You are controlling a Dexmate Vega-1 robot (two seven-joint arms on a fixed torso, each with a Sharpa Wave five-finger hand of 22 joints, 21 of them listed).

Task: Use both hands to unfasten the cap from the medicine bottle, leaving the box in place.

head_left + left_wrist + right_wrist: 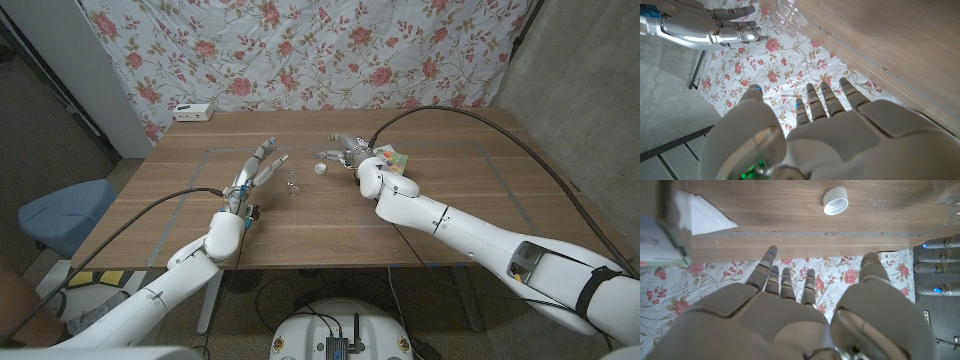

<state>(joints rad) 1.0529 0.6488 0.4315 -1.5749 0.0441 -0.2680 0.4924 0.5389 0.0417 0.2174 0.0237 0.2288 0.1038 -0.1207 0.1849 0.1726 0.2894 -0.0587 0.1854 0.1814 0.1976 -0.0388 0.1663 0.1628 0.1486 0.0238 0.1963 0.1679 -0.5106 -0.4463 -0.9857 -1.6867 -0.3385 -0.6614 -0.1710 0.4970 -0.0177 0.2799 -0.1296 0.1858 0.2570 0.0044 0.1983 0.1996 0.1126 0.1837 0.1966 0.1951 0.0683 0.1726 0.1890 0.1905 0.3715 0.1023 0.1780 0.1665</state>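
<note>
My head camera looked down from above over the wooden table [330,215] toward the floral curtain [300,50], both arms entering from the bottom corners. Each wrist camera sat close behind its own hand, facing along the fingers, inverted. The right wrist view shared the white cap [835,201] with the head view.

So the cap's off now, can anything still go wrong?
Perhaps. The clear bottle stands upright on the table just off the left hand's fingertips; a careless pull back could tip it over. The loose white cap sits in front of the right hand, so a sweep might knock it away. The box is close beside that hand and could get nudged, though it should stay put.
</note>
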